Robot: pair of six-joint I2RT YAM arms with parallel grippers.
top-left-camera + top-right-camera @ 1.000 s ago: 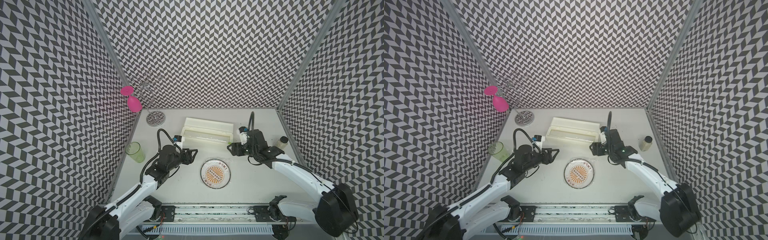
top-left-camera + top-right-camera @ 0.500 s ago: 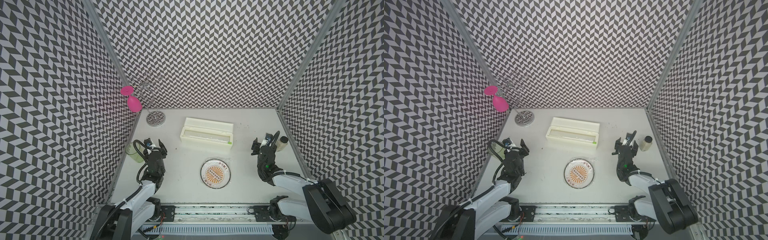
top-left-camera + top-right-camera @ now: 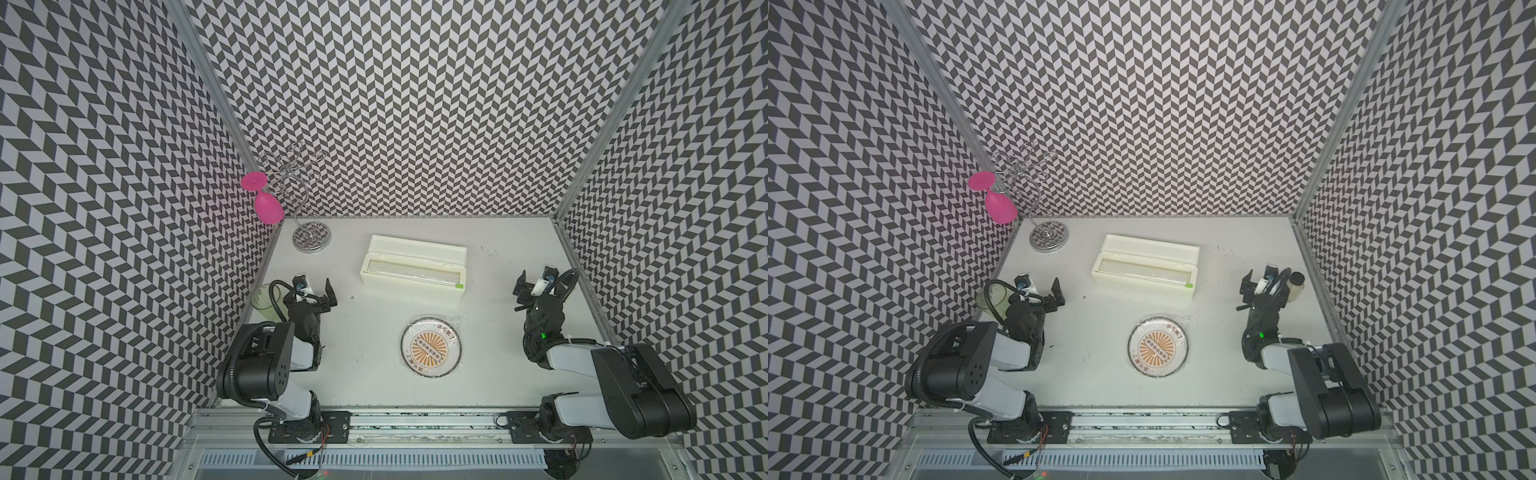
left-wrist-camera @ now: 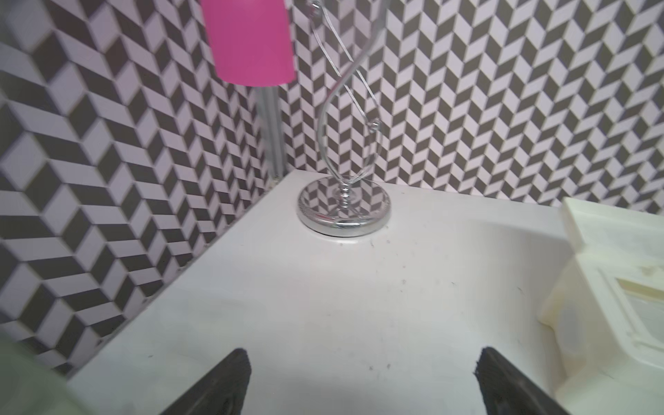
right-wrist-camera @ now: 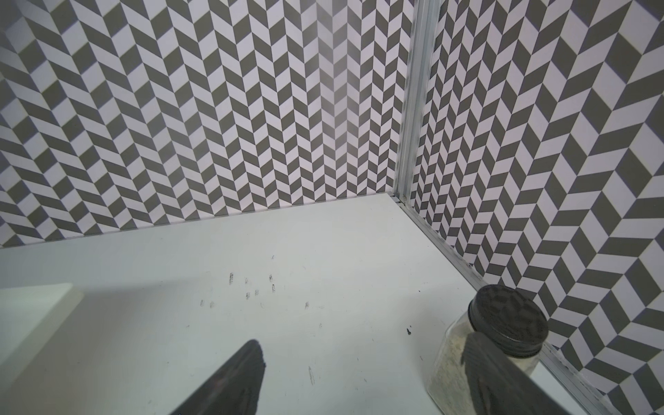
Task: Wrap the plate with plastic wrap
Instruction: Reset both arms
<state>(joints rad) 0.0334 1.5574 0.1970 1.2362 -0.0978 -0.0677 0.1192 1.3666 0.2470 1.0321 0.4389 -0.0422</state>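
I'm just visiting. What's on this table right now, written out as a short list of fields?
plate: lying flat, front centre
plastic wrap: film over the plate, crinkled at its edge
dispenser box: behind the plate
left gripper: open, empty, beside green cup
right gripper: open, empty, beside jar
wire rack: back left corner, pink glass hanging upside down

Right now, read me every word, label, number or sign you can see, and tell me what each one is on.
Nothing can be quoted.
Plate: red characters ring its border in both top views, too small to read.
Cream dispenser box: no print shows, only a green tab.
Dark-lidded jar: no label shows.
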